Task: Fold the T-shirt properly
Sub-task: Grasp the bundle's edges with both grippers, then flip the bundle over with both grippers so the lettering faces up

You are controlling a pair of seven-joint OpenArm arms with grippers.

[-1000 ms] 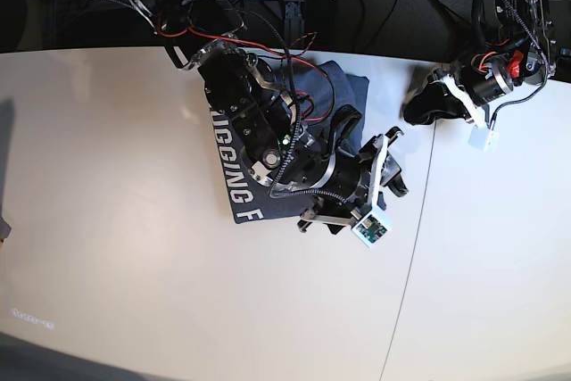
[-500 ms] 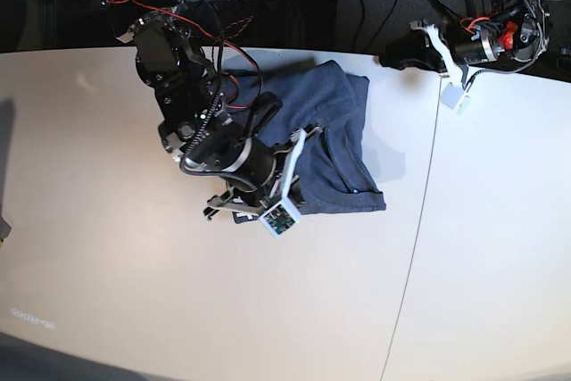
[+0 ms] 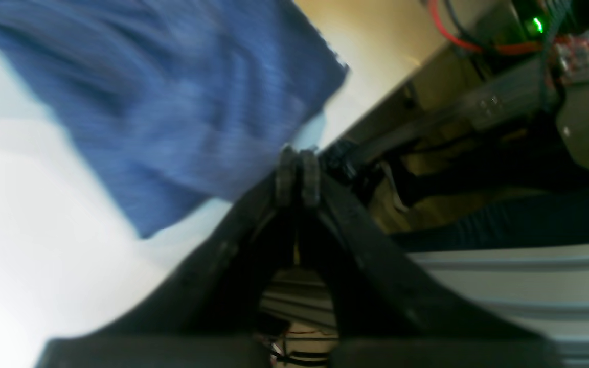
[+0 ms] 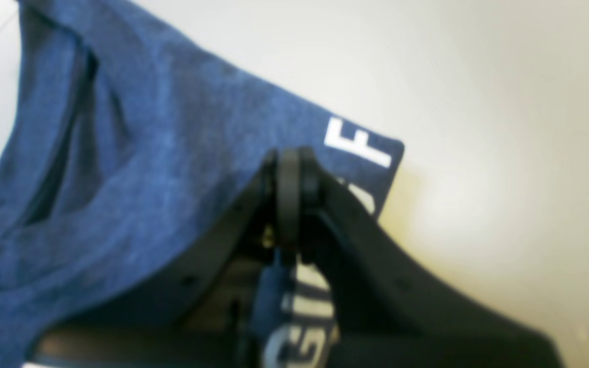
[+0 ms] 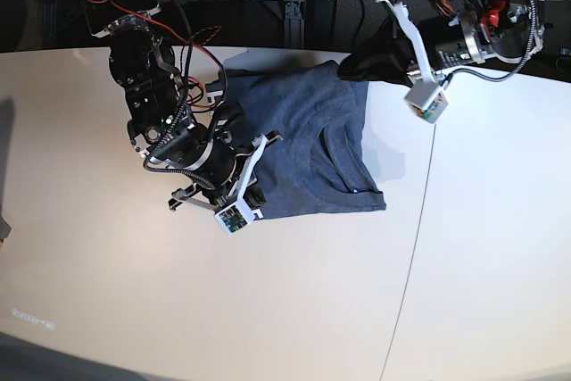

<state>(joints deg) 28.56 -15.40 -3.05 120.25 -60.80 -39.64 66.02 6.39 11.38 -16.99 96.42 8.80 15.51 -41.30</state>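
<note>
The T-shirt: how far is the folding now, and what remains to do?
Done: the T-shirt lies on the table only partly folded, white lettering showing on the left, neckline showing. In hand: both grippers are shut and empty, the right gripper over the lettered corner, the left gripper at the far edge. Left: probably more folding and tidying; the edges look uneven.

The wide white tabletop [image 5: 294, 310] lies open to passage to the front, left and right of the partly folded heathered blue-grey cotton T-shirt [image 5: 308, 144], which both black arms overhang.
</note>
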